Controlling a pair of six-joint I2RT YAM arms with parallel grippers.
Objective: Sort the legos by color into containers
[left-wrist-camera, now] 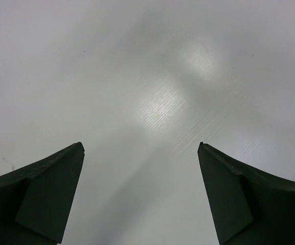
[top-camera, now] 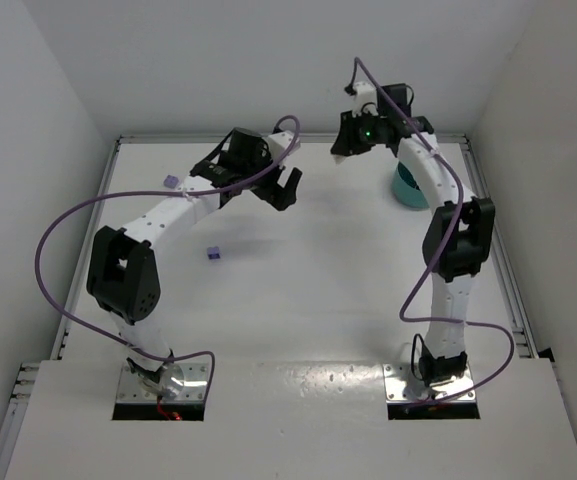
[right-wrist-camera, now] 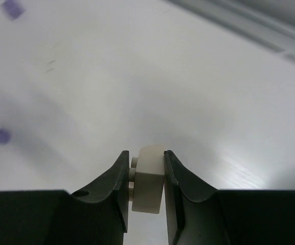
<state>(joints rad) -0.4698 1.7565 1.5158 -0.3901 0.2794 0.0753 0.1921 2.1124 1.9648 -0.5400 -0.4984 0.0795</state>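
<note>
While the cream brick (right-wrist-camera: 148,184) is pinched studs-sideways between the right gripper (right-wrist-camera: 145,153) fingers, lifted clear of the table (top-camera: 298,300), the sort looks partway at best: that piece is picked but not yet dropped. It hangs near the far edge, a bit left of the teal dish (top-camera: 404,190) and not over it. Two more legos lie loose on the tabletop: one purple cube (top-camera: 214,253) mid-table on the left side, and another purple cube (top-camera: 172,182) further back, just beside the left arm's forearm. Both need picking, so I'd judge at least 3 pieces are left to place, incl. the held one. No red, yellow or cyan bricks show in any view; whether they're already in the dish, can't tell. The dish sits at the far right and is mostly hidden behind the right arm. Only a slice of rim and wall shows, so dividers and contents can't be read. The left gripper (left-wrist-camera: 140,145) has its fingers spread wide w/ nothing between them. It hovers over bare table around the far centre, well apart from both purple cubes.
</note>
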